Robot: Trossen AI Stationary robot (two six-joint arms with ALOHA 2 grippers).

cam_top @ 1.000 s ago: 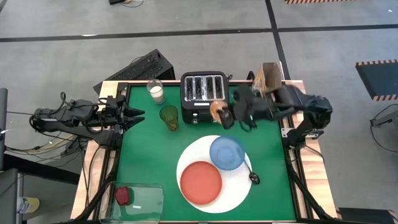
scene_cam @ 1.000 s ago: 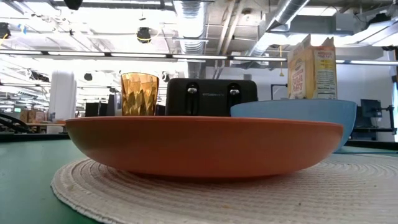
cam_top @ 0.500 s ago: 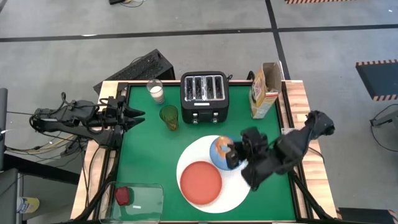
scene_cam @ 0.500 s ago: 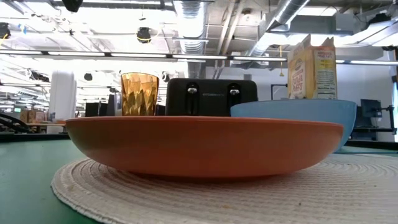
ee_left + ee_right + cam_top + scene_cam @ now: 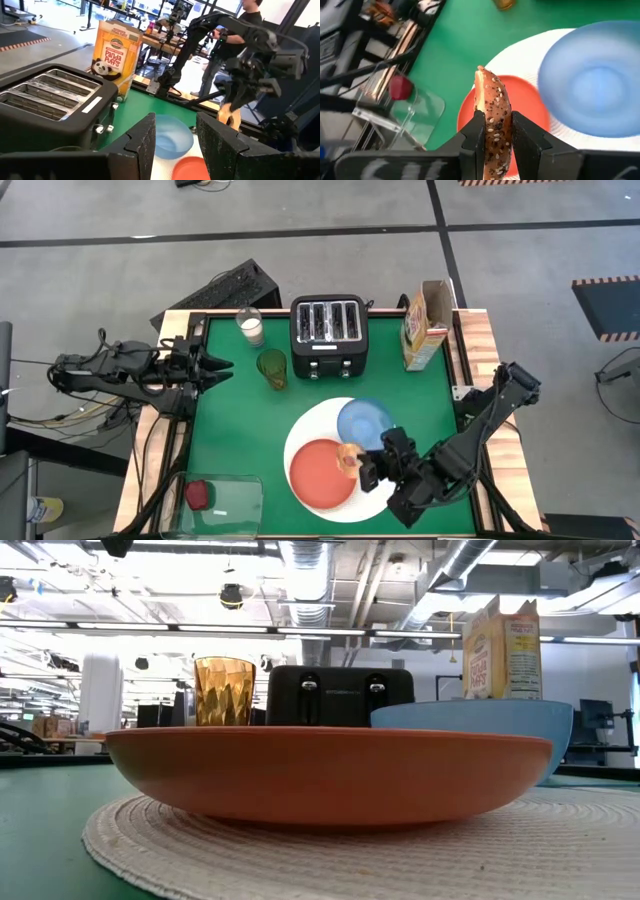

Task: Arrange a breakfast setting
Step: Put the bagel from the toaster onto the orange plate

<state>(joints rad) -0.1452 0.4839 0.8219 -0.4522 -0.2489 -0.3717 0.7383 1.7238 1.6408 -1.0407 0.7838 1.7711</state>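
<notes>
Green table (image 5: 240, 430) shows right fingers (image 5: 494, 134) half-hiding the bagel (image 5: 495, 112).

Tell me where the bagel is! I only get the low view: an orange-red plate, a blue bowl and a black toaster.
Observer: The right gripper holds the seeded ring-shaped bagel on edge, over the edge of the round orange-red plate.
Operator: Anything in the bowl?
Observer: No, the round blue bowl looks empty from above.
Operator: And the other arm?
Observer: The left gripper waits at the green table's left edge, near a glass of milk.
</notes>
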